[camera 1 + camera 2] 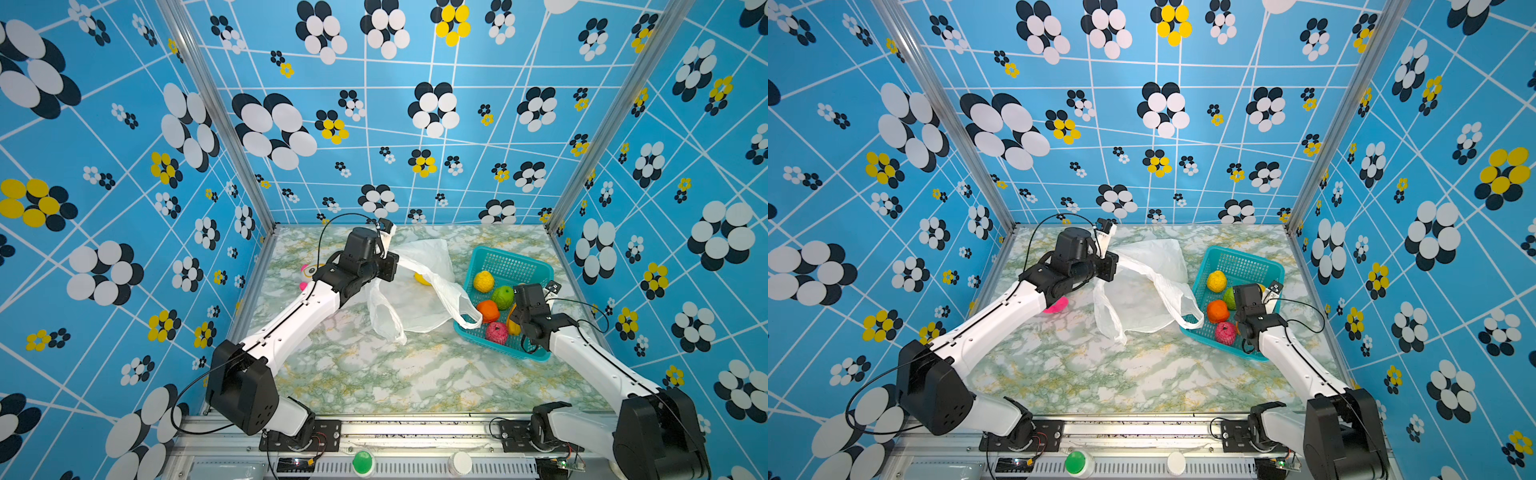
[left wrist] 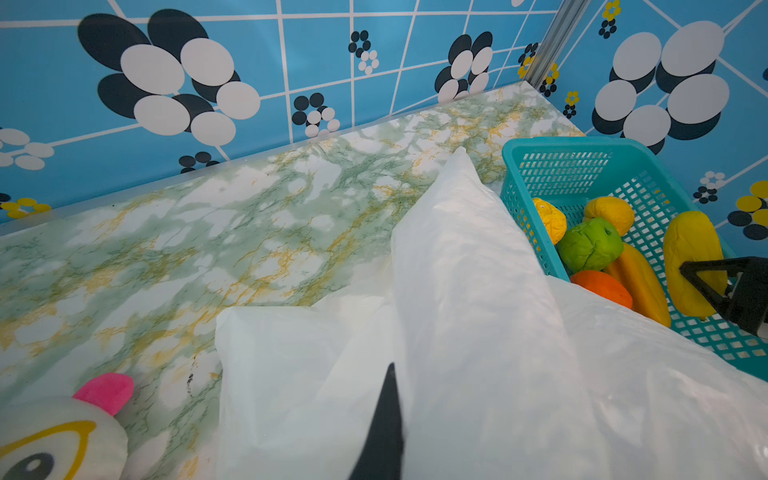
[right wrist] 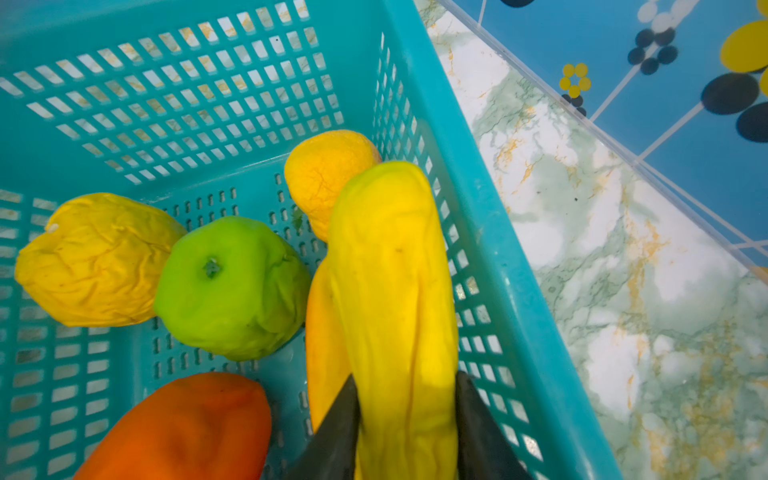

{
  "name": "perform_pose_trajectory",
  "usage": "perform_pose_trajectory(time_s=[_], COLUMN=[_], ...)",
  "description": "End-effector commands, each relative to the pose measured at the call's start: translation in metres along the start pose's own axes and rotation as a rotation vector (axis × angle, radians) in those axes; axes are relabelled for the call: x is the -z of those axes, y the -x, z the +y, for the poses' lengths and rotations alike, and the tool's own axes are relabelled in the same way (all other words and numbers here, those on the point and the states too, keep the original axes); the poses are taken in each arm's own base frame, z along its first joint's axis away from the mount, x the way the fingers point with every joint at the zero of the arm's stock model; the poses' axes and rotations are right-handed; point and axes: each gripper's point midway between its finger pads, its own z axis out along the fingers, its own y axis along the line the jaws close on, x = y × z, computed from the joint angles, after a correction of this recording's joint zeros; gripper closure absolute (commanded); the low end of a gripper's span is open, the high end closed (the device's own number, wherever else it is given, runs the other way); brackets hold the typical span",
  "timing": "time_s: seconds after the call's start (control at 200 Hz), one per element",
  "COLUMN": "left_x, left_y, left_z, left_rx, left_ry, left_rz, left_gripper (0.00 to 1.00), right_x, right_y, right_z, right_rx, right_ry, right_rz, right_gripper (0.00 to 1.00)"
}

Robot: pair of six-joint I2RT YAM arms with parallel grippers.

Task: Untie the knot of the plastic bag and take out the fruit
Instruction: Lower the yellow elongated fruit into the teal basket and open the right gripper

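Note:
The white plastic bag [image 1: 419, 291] [image 1: 1142, 291] sags open on the marble table. My left gripper [image 1: 397, 257] [image 2: 392, 370] is shut on its upper edge and holds it up at the back left. No knot shows; the two handle loops hang loose. One yellow fruit [image 1: 423, 278] shows through the bag. My right gripper [image 3: 407, 386] [image 1: 515, 320] is inside the teal basket [image 1: 511, 257] [image 3: 436, 124], its fingers pressed on both sides of an oblong yellow fruit [image 3: 395, 270] [image 2: 690, 257]. Beside it lie a green fruit [image 3: 232, 286], yellow, orange and pink-red ones.
A plush toy [image 1: 308, 272] [image 2: 62, 436] with glasses lies at the back left, partly under my left arm. The basket stands at the right, close to the side wall. One bag handle drapes over the basket's near-left rim [image 1: 469, 318].

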Motion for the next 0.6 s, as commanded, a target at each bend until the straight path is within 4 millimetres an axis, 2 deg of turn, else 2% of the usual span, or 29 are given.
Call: perform_pose_trajectory(time_s=[0.0, 0.12, 0.275, 0.38, 0.48, 0.595], left_x=[0.010, 0.014, 0.014, 0.011, 0.011, 0.014], left_y=[0.013, 0.014, 0.015, 0.014, 0.016, 0.019], left_z=[-0.001, -0.002, 0.000, 0.000, 0.000, -0.001], left_rx=[-0.006, -0.005, -0.008, -0.006, -0.006, -0.009], left_ry=[-0.011, -0.014, -0.003, -0.007, -0.010, -0.009], left_rz=[-0.043, -0.051, -0.056, -0.048, -0.048, -0.066], left_gripper=[1.00, 1.00, 1.00, 1.00, 1.00, 1.00], right_x=[-0.003, 0.000, 0.016, 0.029, 0.047, 0.082], right_y=[-0.010, -0.008, 0.002, 0.010, 0.018, 0.034], right_z=[-0.006, -0.007, -0.010, -0.003, 0.007, 0.028], right_rx=[0.008, -0.007, -0.036, -0.068, -0.080, -0.028], right_ry=[-0.019, -0.002, 0.042, 0.137, 0.241, 0.366], right_rz=[0.030, 0.011, -0.035, -0.082, -0.125, -0.228], right_gripper=[0.51, 0.41, 0.43, 0.44, 0.47, 0.48])
